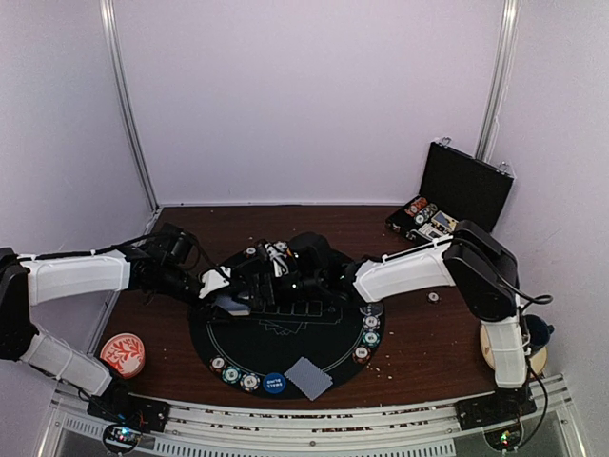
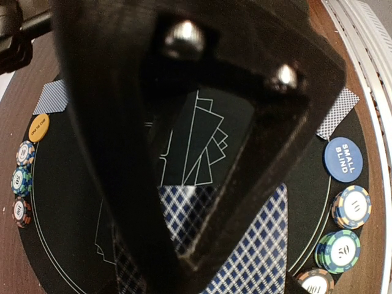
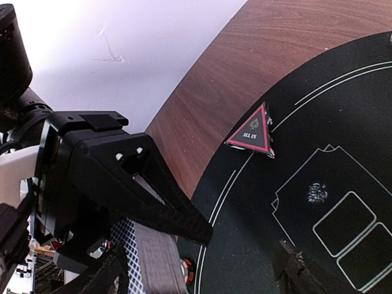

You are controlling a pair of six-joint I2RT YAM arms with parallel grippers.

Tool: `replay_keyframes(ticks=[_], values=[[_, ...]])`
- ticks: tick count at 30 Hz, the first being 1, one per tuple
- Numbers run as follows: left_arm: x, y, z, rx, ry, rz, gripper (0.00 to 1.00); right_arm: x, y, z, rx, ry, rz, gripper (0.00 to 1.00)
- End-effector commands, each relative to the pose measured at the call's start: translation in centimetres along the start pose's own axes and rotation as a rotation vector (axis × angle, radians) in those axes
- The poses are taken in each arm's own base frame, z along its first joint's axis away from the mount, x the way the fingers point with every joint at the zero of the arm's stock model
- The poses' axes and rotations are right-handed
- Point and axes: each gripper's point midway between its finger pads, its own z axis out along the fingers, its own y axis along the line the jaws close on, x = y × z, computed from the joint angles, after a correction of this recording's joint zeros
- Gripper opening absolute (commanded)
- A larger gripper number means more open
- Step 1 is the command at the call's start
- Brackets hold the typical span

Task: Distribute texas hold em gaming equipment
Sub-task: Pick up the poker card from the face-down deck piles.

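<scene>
Pinching cards [image 3: 147,263]: left gripper [image 3: 164,257]; right gripper [image 3: 199,269] spread. Labels: "SMALL BLIND" button [image 2: 343,159], "ALL IN" triangle [image 3: 251,131].

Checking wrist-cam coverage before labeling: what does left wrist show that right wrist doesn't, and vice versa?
Left wrist only: SMALL BLIND button, orange button, striped chip stacks along both sides of the mat, and face-down cards at its edge.
Right wrist only: red ALL IN triangle, white wall, and the left gripper seen from outside.
Both: black round mat, wooden table, and the blue-patterned card deck held in the left gripper.
</scene>
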Motion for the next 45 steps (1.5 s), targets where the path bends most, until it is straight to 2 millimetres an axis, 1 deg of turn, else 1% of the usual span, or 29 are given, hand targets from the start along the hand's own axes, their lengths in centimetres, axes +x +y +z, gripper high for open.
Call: replay_keyframes(ticks=[1,4,7,10,13,15,19,25,31,33,39,43,45], values=[[-1.0,0.0,-0.2,0.002,-0.037,0.034,0.12,0.3,0.4,1.3,-0.023,0.022,-0.018,0.81],[-1.0,-0.1,-0.2,0.003,-0.038,0.034,0.12,0.3,-0.3,1.5,0.008,0.015,-0.018,0.76],[-1.0,-0.1,-0.2,0.005,-0.038,0.035,0.12,-0.1,-1.3,1.1,0.075,-0.001,-0.032,0.69],[-1.0,-0.1,-0.2,0.008,-0.038,0.033,0.12,-0.3,-2.4,0.2,0.128,-0.013,-0.036,0.51],[-1.0,-0.1,-0.2,0.005,-0.038,0.035,0.12,-0.8,-3.0,-0.9,0.154,-0.024,-0.035,0.41],[-1.0,-0.1,-0.2,0.006,-0.039,0.035,0.13,-0.9,-3.2,-1.4,0.169,-0.026,-0.042,0.38],[-0.9,-0.1,-0.1,0.007,-0.034,0.032,0.13,-1.1,-2.9,-1.9,0.171,-0.022,-0.047,0.32],[-0.7,-0.1,0.1,0.011,-0.027,0.029,0.13,-1.2,-2.6,-2.9,0.181,-0.023,-0.064,0.31],[-0.6,0.0,0.1,0.010,-0.025,0.025,0.13,-1.3,-1.8,-3.7,0.160,-0.018,-0.076,0.10],[-0.6,0.0,0.1,0.009,-0.023,0.025,0.13,-1.1,-1.3,-3.8,0.147,-0.009,-0.083,0.00],[-0.5,0.1,0.2,0.008,-0.020,0.023,0.13,-1.4,-0.3,-4.6,0.125,-0.010,-0.105,0.00],[-0.5,0.1,0.2,0.006,-0.019,0.021,0.13,-2.4,-0.1,-5.9,0.129,-0.045,-0.107,0.00],[-0.5,0.2,0.2,0.001,-0.017,0.020,0.13,-3.1,-0.3,-7.0,0.140,-0.076,-0.097,0.00]])
